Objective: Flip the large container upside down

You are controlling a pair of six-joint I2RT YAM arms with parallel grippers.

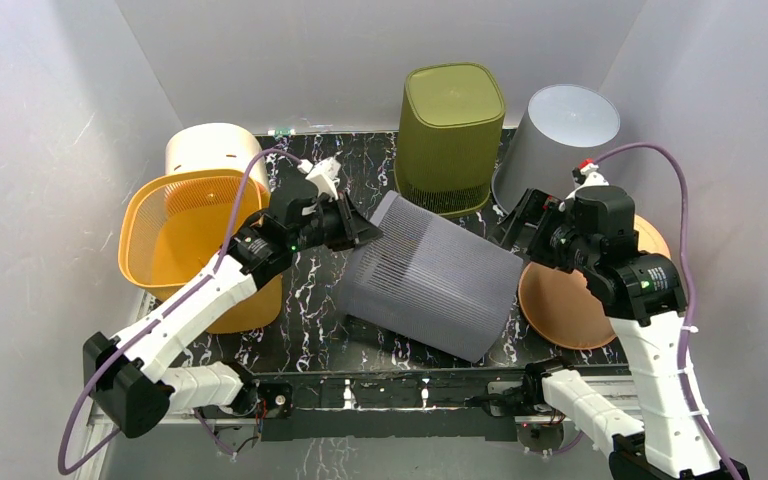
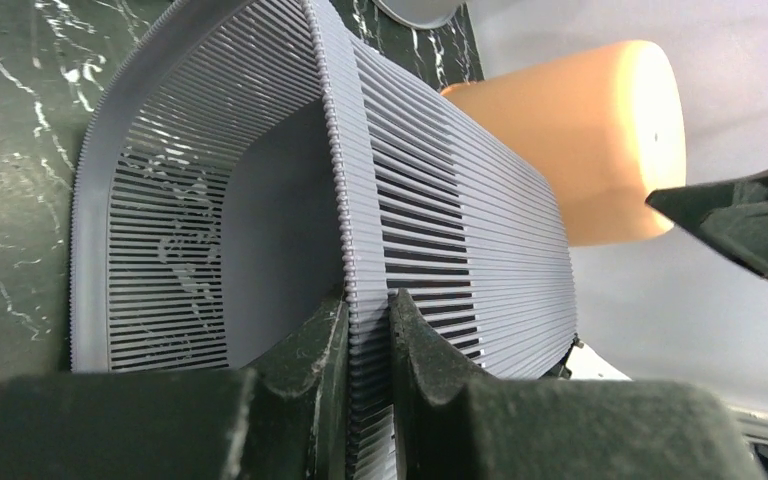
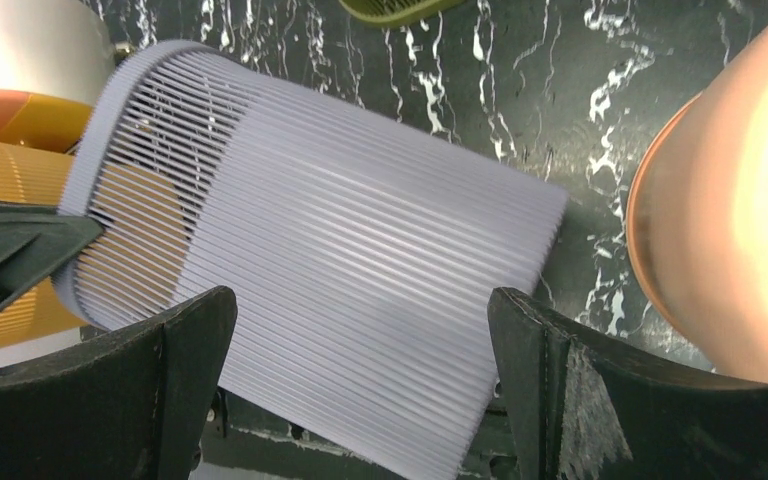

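Note:
The large container point(image 1: 430, 275) is a grey slatted bin lying tilted on its side in the middle of the black marble table, mouth to the left, base to the lower right. My left gripper point(image 1: 368, 228) is shut on the upper edge of its rim; in the left wrist view the ribbed rim of the container point(image 2: 440, 200) is pinched between the two fingers of the left gripper point(image 2: 368, 310). My right gripper point(image 1: 520, 225) stands wide open by the base end. In the right wrist view the container point(image 3: 360, 200) lies beyond the spread right gripper point(image 3: 360, 300), untouched.
A yellow basket point(image 1: 185, 225) and a cream bin point(image 1: 215, 150) stand at the left. An olive bin point(image 1: 450, 130) and a grey bin point(image 1: 560, 140) stand upside down at the back. An orange bin point(image 1: 570, 300) stands upside down under the right arm.

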